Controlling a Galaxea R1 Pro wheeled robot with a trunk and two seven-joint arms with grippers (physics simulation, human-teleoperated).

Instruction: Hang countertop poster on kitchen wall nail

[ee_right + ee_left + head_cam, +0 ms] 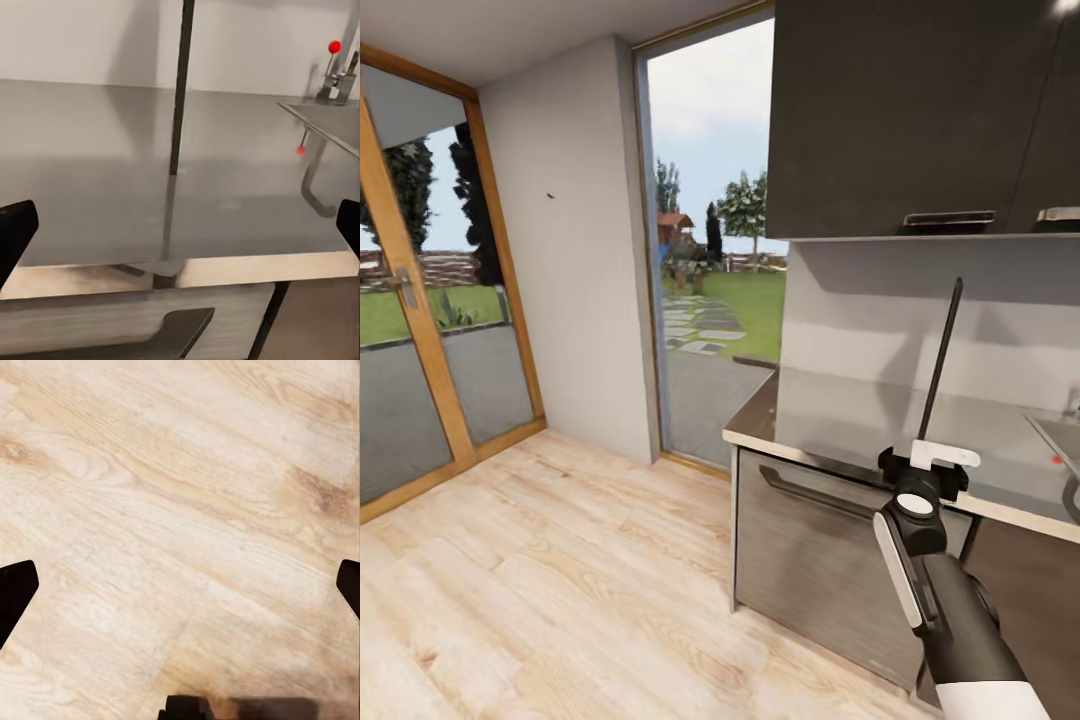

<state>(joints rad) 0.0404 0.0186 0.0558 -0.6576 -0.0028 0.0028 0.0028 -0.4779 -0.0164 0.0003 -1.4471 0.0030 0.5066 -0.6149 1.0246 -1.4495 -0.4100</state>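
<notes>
The poster (943, 350) stands edge-on on the kitchen countertop (830, 415), so it reads as a thin dark upright line and its artwork is hidden. My right gripper (937, 462) hovers at the counter's front edge just before it. In the right wrist view the poster (182, 82) rises from the grey countertop (82, 157), centred between the widely spread fingertips (15, 234) without touching them; the right gripper (180, 229) is open. A wall nail (550, 195) is a dark speck on the pale wall to the left. My left gripper (180, 585) is open over the wood floor.
Dark upper cabinets (900, 110) hang above the counter. A sink (1060, 440) with a red-knobbed tap (335, 56) lies at the right. A drawer front with a bar handle (810, 492) sits below. A tall window (710, 250) and a glass door (420, 300) flank the nail wall.
</notes>
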